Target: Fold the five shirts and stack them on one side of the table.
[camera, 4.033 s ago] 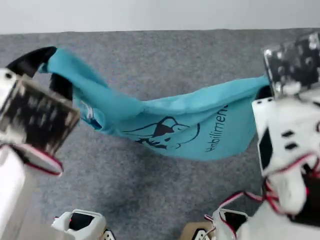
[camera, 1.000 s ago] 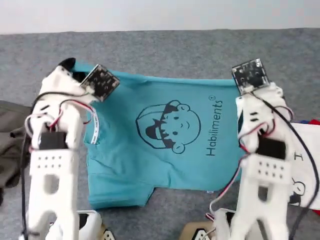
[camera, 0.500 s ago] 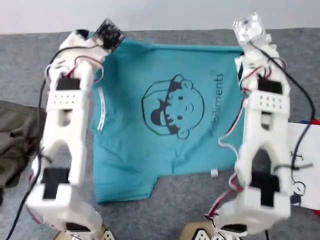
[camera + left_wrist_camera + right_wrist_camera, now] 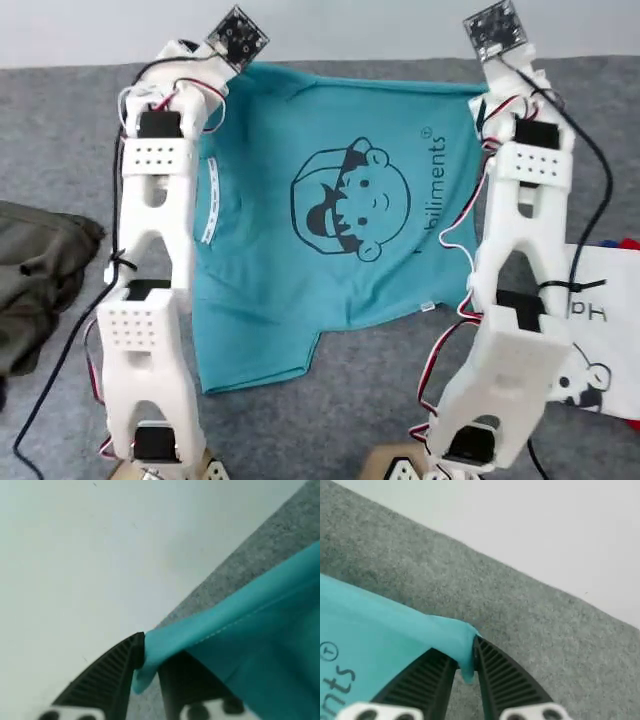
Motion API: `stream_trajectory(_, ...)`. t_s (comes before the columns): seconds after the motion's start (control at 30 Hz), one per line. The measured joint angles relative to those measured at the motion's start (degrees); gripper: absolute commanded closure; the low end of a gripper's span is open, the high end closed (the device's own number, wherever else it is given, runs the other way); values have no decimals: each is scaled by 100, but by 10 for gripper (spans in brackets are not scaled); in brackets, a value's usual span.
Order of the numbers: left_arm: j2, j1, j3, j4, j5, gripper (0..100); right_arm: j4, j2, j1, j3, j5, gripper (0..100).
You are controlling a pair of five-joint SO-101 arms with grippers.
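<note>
The teal shirt [image 4: 270, 290] in mid-frame bears a dark navy cartoon face [image 4: 350, 203] and matching lettering [image 4: 437, 195]. The table [image 4: 370, 410] is speckled grey. At left lies an olive-brown garment [image 4: 35, 270], at lower right a white shirt [image 4: 600, 345] with black print. The left gripper [image 4: 147, 666] and right gripper [image 4: 468, 669] are ribbed black.

The desk [image 4: 60, 130] is covered in a grey, felt-like surface with a fine speckled grain, and it runs the full width of the high view. Along its far edge it meets a plain, pale off-white wall [image 4: 320, 30] in a straight, sharp line, and both wrist views show the same grey grain against the same pale backdrop. At the near edge a small tan piece [image 4: 385, 462] pokes in, too little of it showing to tell what it is
</note>
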Motion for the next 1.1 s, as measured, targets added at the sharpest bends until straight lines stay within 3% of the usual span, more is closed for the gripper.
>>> stream_trajectory(0.13,229,0,-765,774,0,994,176,0,-79,-26,220,988)
stream_trajectory(0.47,730,-9,-1503,1055,0,994,-123,0,-466,-26,290,987)
stream_trajectory(0.87,730,-167,-1547,1336,0,994,-387,35,-1143,-457,396,987)
stream_trajectory(1.1,730,-167,-1547,1433,0,994,-352,35,-1143,-457,396,987)
